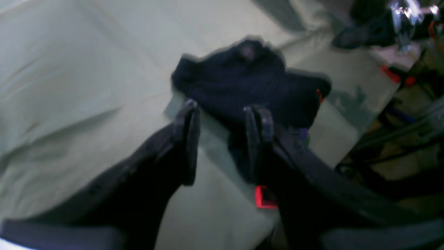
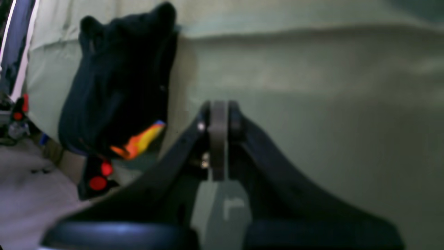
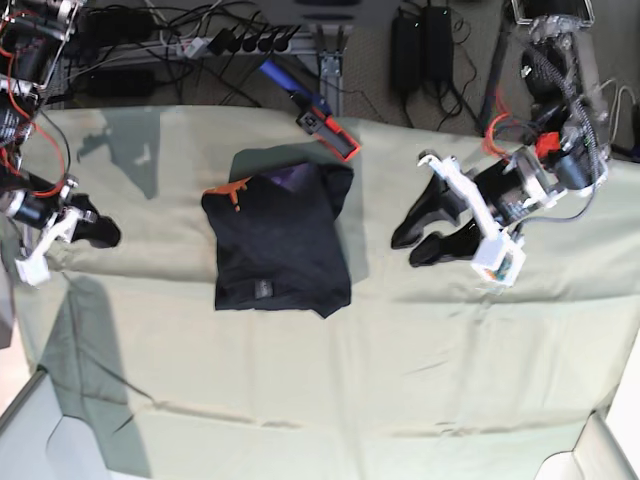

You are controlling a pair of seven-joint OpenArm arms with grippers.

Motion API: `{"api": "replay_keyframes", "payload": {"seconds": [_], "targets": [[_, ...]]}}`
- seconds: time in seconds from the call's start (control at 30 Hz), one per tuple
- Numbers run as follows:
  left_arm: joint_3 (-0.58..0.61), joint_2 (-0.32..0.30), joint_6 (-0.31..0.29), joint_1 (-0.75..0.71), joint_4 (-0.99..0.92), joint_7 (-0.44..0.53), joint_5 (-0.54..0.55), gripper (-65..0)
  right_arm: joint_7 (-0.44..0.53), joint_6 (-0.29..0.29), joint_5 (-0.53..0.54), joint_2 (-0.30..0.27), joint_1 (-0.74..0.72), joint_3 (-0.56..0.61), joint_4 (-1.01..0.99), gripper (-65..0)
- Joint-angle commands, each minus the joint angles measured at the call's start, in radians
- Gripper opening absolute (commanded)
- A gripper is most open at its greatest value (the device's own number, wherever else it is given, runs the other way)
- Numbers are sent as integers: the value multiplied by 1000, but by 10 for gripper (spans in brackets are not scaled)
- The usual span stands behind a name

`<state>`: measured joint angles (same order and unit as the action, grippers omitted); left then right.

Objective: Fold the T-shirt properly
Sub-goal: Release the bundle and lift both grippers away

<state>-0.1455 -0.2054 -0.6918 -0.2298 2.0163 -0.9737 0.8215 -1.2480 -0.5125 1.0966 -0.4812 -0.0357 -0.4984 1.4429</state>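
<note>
The black T-shirt (image 3: 280, 245) lies folded into a rough rectangle on the pale green table cloth (image 3: 400, 380), left of centre. Orange and purple print shows at its far edge. My left gripper (image 3: 408, 250) hovers to the shirt's right, apart from it, open and holding nothing. In the left wrist view the T-shirt (image 1: 249, 80) lies just beyond the open left gripper (image 1: 223, 114). My right gripper (image 3: 108, 234) sits near the table's left edge, shut and holding nothing. In the right wrist view the right gripper (image 2: 218, 107) shows its jaws pressed together, with the T-shirt (image 2: 118, 80) off to the left.
An orange and black tool (image 3: 330, 132) lies at the table's back edge behind the shirt. A power strip (image 3: 240, 42) and cables crowd the floor beyond. The cloth has wrinkles near the front (image 3: 230, 420).
</note>
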Motion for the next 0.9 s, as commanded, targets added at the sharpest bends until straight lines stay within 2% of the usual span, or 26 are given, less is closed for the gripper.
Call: {"api": "replay_keyframes", "payload": {"seconds": [0.0,0.2,0.43,0.7,0.87], "targets": [[-25,-15,-6,-11,33,19,32,-401,7,-90,30,-23,1,-19,23,-650],[-176,-37,-6,-127,102,-27,109,-401,-11,-90,29,-23,93,-57,91,-650],[-307,-63,-6,-290,103,-40,121,-401,-15,-90,25,-23,246,-57,203,-650],[-399,-99,-6,-502,103,-48,142,-401,-13,-90,30,-22,462,-57,313,-650],[-419,-99,-6,-588,103,-37,88,-401,-13,-90,29,-22,595,-57,388,-650]]}}
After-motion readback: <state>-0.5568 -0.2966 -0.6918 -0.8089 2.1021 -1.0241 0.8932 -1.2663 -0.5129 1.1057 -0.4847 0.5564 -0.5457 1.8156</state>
